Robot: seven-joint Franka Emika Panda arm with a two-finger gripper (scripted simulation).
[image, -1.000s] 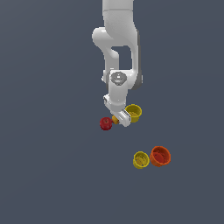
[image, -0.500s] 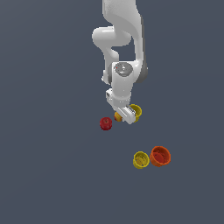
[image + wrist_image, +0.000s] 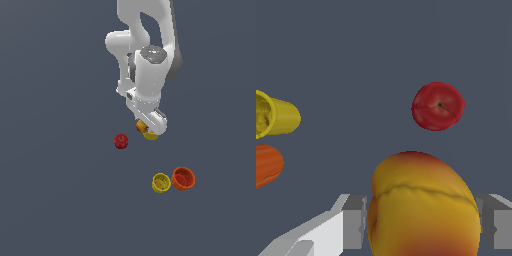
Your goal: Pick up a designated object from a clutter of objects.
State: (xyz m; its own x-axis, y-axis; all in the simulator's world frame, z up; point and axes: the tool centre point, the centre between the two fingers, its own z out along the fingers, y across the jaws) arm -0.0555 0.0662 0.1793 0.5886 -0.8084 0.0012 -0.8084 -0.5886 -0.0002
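over bare dark grey ground, we have the orange-yellow fruit (image 3: 423, 205) clamped between our gripper (image 3: 148, 126) fingers, seemingly raised clear of the red apple (image 3: 121, 141), with only carrying it off left.

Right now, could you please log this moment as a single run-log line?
phase: grasp | gripper: fingers either side of orange-yellow fruit | red apple: apart, untouched | yellow cup beside orange cup
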